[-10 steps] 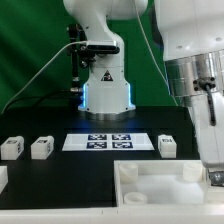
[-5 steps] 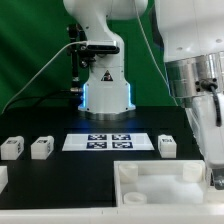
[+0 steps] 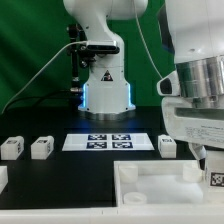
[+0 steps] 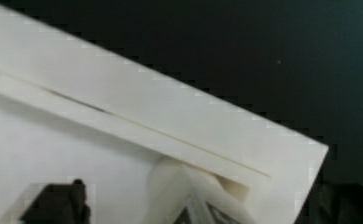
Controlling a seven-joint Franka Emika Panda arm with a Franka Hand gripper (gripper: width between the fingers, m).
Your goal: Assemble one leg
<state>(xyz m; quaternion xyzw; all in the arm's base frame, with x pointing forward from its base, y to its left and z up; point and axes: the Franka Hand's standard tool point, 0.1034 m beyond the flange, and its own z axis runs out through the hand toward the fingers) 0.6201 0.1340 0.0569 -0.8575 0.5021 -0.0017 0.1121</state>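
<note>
My gripper (image 3: 214,172) hangs over the right corner of the large white panel (image 3: 150,186) at the exterior view's right. A leg (image 3: 215,179), a small white block with its tag facing the camera, stands at that corner between my fingers. In the wrist view the leg (image 4: 210,195) is a blurred white shape in the middle. One dark finger (image 4: 53,206) stands well off to its side, with a gap between them, so the jaws look open. Three more legs lie on the table: two at the left (image 3: 11,148) (image 3: 41,148) and one at the right (image 3: 167,146).
The marker board (image 3: 110,142) lies flat in the middle of the black table, in front of the robot base (image 3: 105,90). The panel has a raised rim and round corner sockets (image 3: 128,171). The panel's edge (image 4: 160,120) crosses the wrist view diagonally.
The arm's wrist has turned at the exterior view's right. The leg's tag at the panel corner now shows. The other legs have not moved.
</note>
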